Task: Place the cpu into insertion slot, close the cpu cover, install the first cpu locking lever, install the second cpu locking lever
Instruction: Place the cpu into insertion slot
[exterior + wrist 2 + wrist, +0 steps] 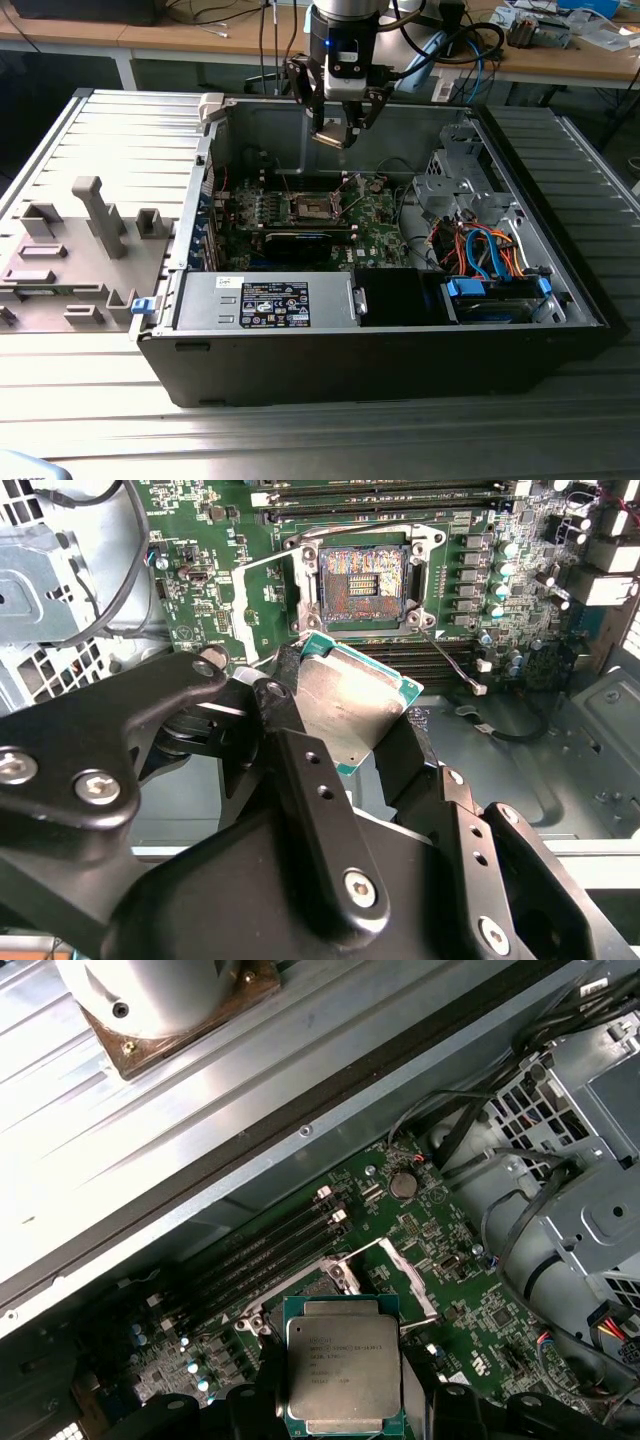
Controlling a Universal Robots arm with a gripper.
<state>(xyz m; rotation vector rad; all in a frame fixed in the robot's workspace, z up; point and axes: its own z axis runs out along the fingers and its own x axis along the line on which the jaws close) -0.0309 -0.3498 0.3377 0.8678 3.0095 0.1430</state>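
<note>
Exterior view: I find the hand (pixel 336 128) hanging above the open computer case (pixel 380 365), which lies on its side on the slatted metal bench (pixel 300 440). The hand is clamped on the cpu (pixel 329 138), which it holds in the air over the far part of the case. The insertion slot (pixel 312 208) sits below on the green motherboard (pixel 378 228), well apart from the cpu. A grey moulded fixture (pixel 90 215) stands on the bench at the exterior view's left. A drive cage (pixel 465 180) with orange and blue cables (pixel 472 247) occupies the case at the exterior view's right. Second wrist view: I note the black fingers (pixel 300 750) gripping the cpu (pixel 350 705) by opposite edges, with its metal top towards the camera and its green rim showing. Beyond it the insertion slot (pixel 362 578) is uncovered and its contact field is exposed. The cpu cover (pixel 260 565) is swung off the slot and lies beside it. First wrist view: the cpu (pixel 343 1375) sits between the fingers with its metal top visible, in front of the slot, which it partly hides. The cpu cover (pixel 408 1278) shows as a thin silver frame, raised. Long black memory slots (pixel 270 1250) run beside the socket. A round metal part (pixel 160 1000) on a brown base rests on the bench outside the case wall.
</note>
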